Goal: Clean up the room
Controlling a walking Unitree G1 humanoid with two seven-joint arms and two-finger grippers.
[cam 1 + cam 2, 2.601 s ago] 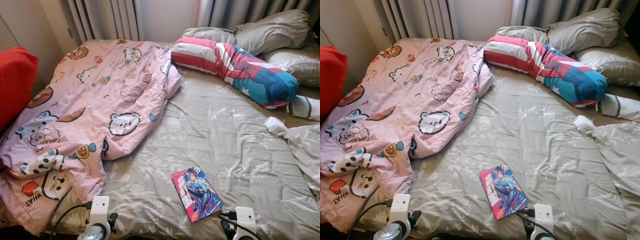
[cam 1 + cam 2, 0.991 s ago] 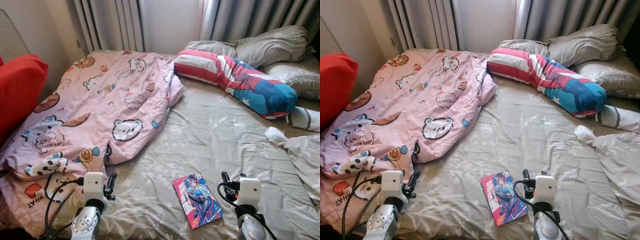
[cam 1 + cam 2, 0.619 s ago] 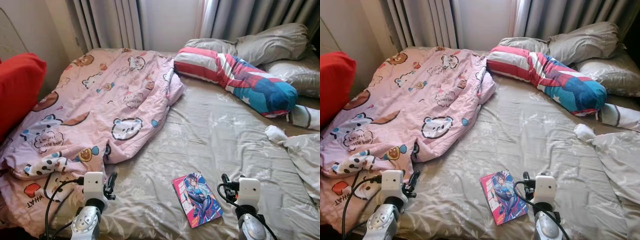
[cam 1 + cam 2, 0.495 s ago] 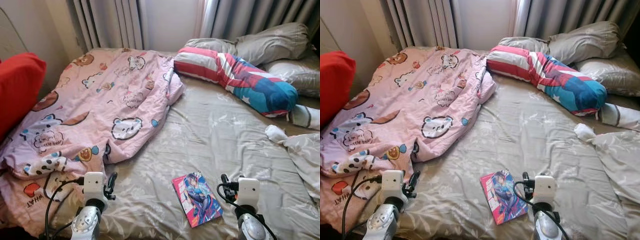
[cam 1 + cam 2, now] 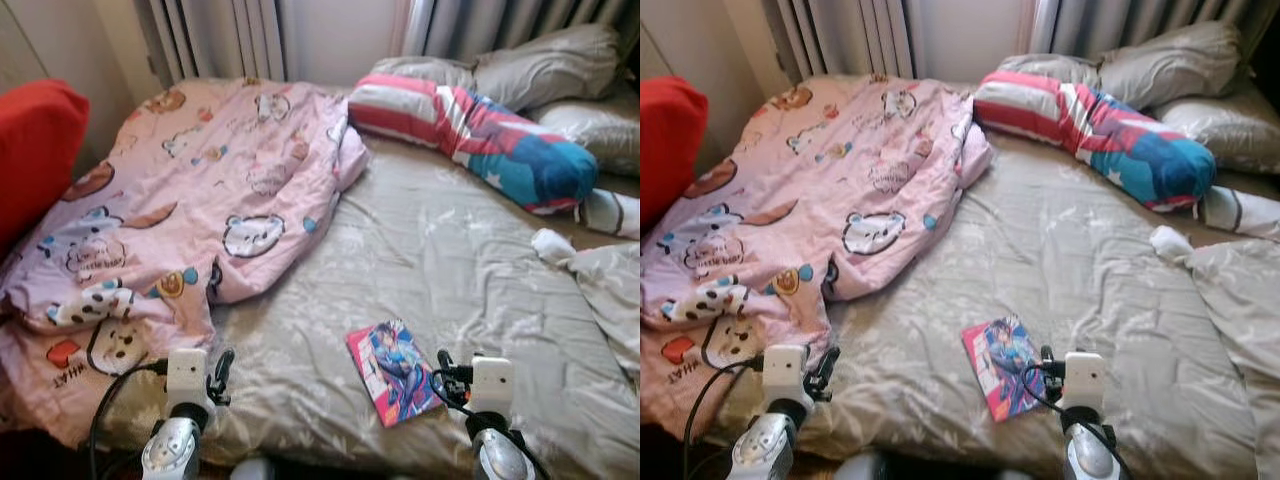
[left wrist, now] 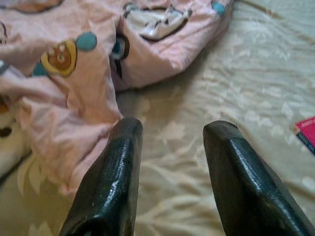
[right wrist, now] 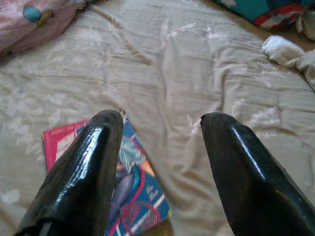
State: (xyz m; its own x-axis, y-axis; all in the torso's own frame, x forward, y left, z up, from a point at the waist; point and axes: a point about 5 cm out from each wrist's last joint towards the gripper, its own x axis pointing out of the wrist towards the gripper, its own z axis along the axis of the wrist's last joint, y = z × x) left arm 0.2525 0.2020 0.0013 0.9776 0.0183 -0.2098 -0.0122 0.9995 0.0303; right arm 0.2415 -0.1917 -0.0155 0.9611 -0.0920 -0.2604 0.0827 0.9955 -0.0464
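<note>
Both your claws hang spread and empty over the near edge of the bed (image 5: 440,250). The left claw (image 6: 170,129) sits by the pink quilt (image 5: 190,190); the right claw (image 7: 160,118) is just beside the comic book (image 5: 393,372), which lies at its nine o'clock. A striped bolster (image 5: 480,140) rests at one o'clock.
</note>
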